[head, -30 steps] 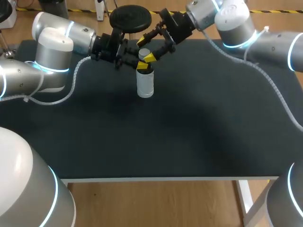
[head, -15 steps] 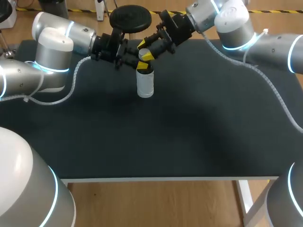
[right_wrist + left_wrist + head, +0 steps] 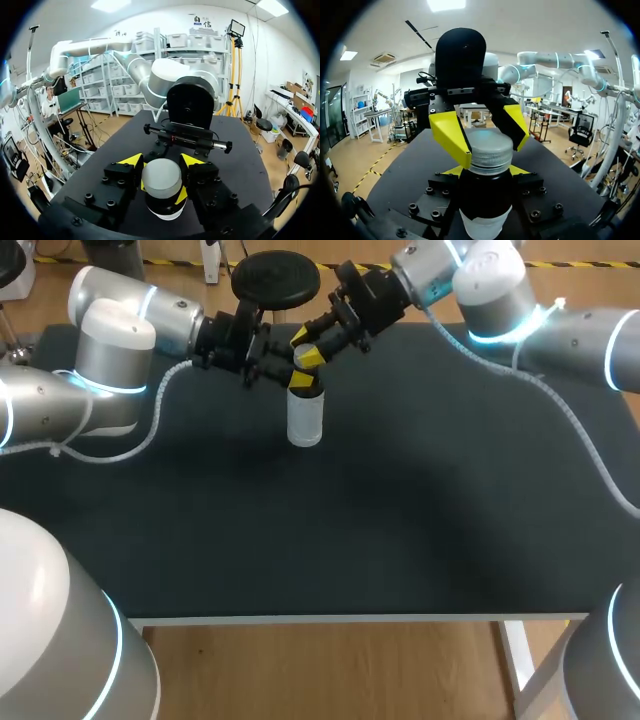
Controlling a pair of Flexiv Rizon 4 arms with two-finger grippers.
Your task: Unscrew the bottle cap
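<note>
A white bottle stands upright at the back middle of the black table. My left gripper comes in from the left and is shut on the bottle's dark neck, just under the cap. The grey ribbed cap sits between the yellow fingers of my right gripper, which reaches down from the back right. In the right wrist view the cap fills the gap between my right gripper's tips, both touching it.
The black tabletop stretches from the bottle toward the front edge and to the right. White cable hoses trail from both arms over the table's back corners.
My right gripper's fingers have drawn together from wide open onto the cap. The bottle and my left gripper have stayed where they were.
</note>
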